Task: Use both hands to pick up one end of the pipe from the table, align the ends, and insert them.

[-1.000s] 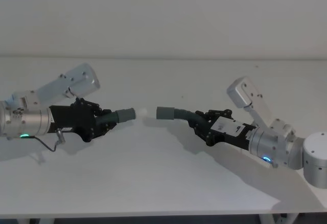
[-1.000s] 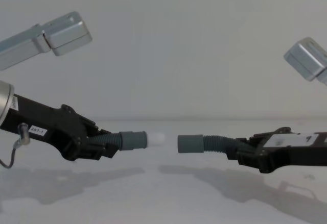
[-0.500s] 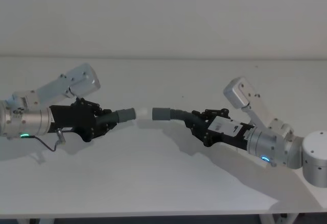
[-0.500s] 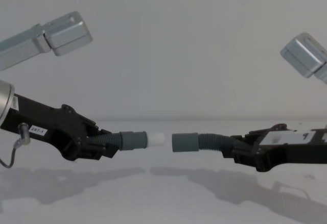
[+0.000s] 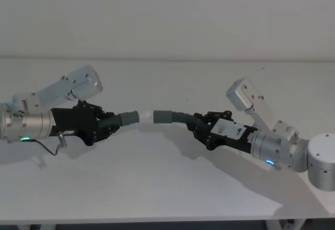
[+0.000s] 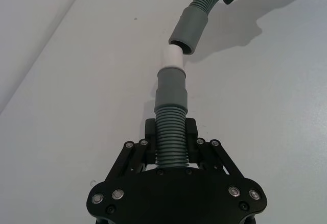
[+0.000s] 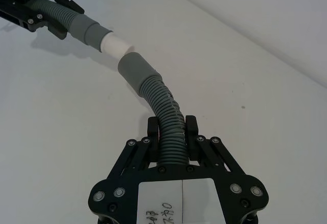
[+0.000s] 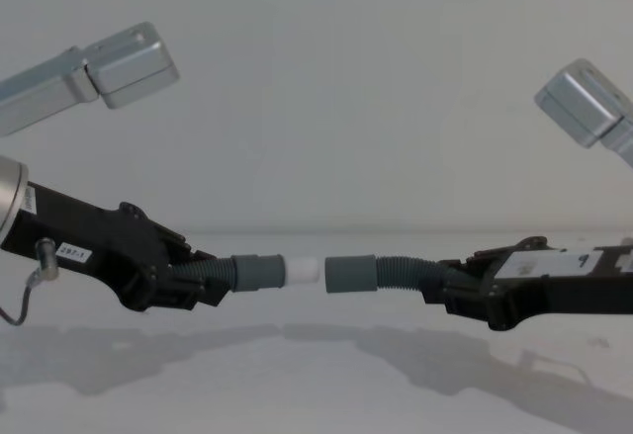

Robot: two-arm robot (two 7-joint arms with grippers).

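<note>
Both pipe pieces hang just above the white table (image 5: 157,183). My left gripper (image 5: 103,126) is shut on the ribbed part of the shorter pipe (image 6: 170,142). Its grey cuff (image 8: 258,272) and white spigot (image 8: 302,270) point right. From the right, my right gripper (image 5: 202,130) is shut on the ribs of the other pipe (image 7: 162,106), its grey cuff (image 8: 351,274) pointing left. The spigot (image 6: 172,58) sits right at the mouth of that cuff (image 6: 188,29), at a slight angle to it. Whether it has entered I cannot tell.
A plain pale wall stands behind the table. The table's front edge (image 5: 157,220) runs along the bottom of the head view. A thin cable loop (image 5: 49,147) hangs under the left wrist. Silver arm links (image 8: 119,63) (image 8: 584,103) rise above both grippers.
My right gripper has moved left with its pipe, closing the gap until its cuff meets the white spigot. The left gripper has held still.
</note>
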